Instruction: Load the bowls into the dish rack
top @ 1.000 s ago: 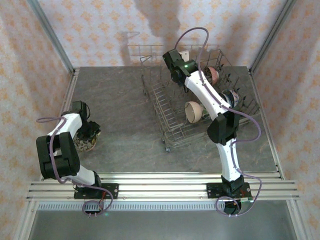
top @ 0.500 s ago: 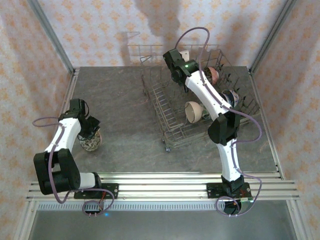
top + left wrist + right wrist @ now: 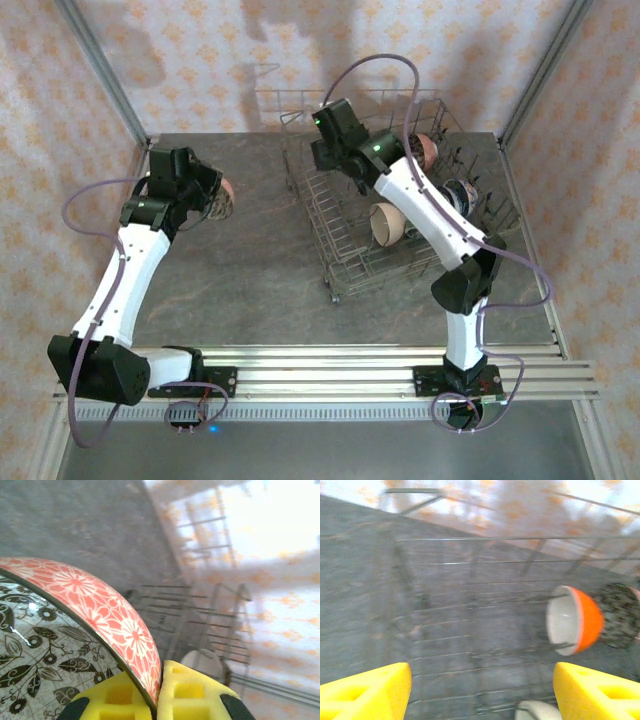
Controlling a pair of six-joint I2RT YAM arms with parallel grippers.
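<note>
Left gripper (image 3: 157, 692) clenching rim of red floral ceramic bowl (image 3: 75, 625), left of grey wire dish rack (image 3: 335, 255); right gripper (image 3: 482, 682) hovering released over rack; cream bowl (image 3: 385, 222), orange bowl (image 3: 580, 620) sitting racked; held one remaining.

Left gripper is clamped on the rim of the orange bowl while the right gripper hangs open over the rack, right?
No, the left gripper is clamped on the rim of a red flowered bowl, as the left wrist view shows; the rest holds.
</note>
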